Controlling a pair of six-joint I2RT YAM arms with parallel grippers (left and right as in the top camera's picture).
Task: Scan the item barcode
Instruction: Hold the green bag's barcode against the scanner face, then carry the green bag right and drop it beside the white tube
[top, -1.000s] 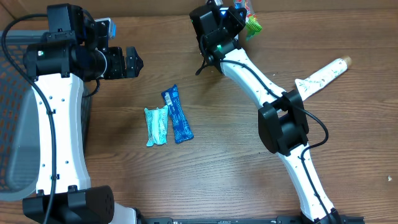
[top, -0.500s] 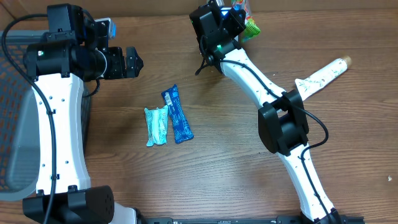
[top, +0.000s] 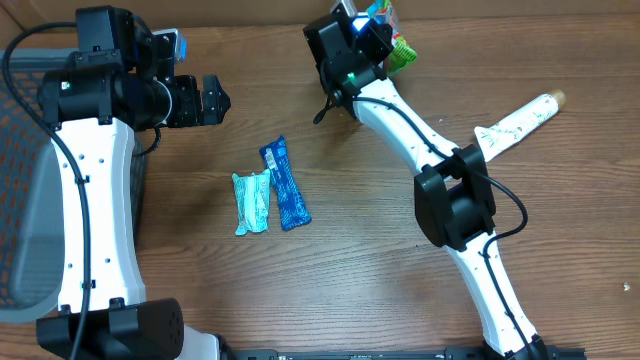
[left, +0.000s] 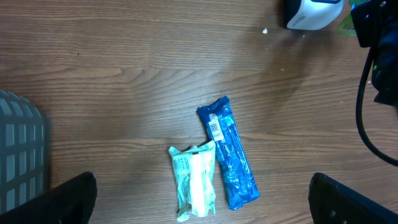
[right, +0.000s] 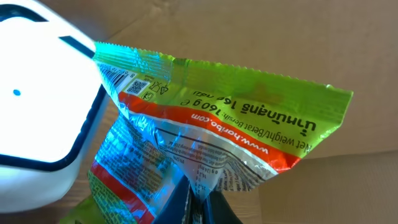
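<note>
– At the far edge of the table (top: 350, 280), what does the right gripper (top: 372, 32) have?

– It is clamped on a green snack bag (right: 217, 137), pinching the middle between its fingers (right: 198, 202). The bag hangs upside down in the wrist view, with its printed side towards the camera.

– And where is the bag relative to the scanner?

– Its upper left corner, the one with a small square code, lies right against the white scanner (right: 37, 118). Whether they touch cannot be told.

– What about the left gripper (top: 212, 98)?

– Its jaws stand spread wide with nothing between them. It hovers above the left part of the table, beside the grey basket (top: 20, 180), and its two dark fingers (left: 68, 199) show in the lower corners of its own camera.

– Anything else on the wood?

– Two packets lie mid-table, side by side and touching: a blue packet (left: 229, 152) with a white barcode label facing up, and a pale teal packet (left: 194, 180) to its left. A white speckled tube (top: 518, 122) lies well apart on the right.
</note>
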